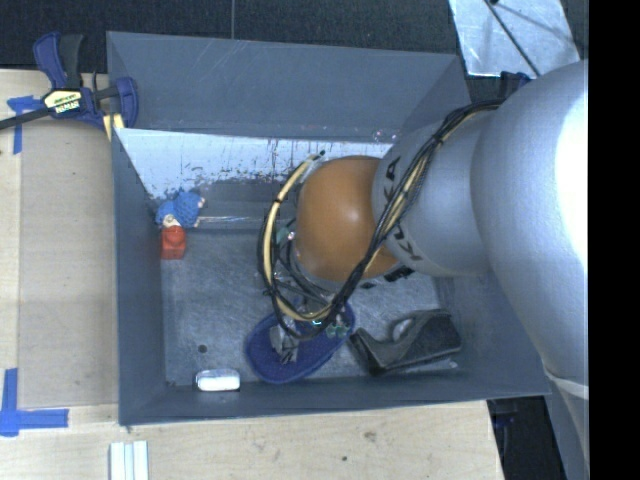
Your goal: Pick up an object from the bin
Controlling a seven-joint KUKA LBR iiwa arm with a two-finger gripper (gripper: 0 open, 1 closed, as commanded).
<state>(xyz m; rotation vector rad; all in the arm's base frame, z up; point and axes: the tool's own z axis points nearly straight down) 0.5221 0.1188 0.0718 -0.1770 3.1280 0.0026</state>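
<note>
Directly beneath the gripper (291, 340): a dark blue oval pad (268, 356), flat on the bin (210, 308) floor. Cannot tell whether spread or pressed together, nor whether touching the pad. Just right of the gripper, a black wedge-shaped thing (415, 340); left and slightly nearer, a small white block (217, 380); far left and beyond, a red-and-blue toy (176, 226).

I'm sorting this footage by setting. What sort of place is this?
Probably a robotics lab: a robot arm reaches into a grey metal bin of loose small things, like a white block.
</note>
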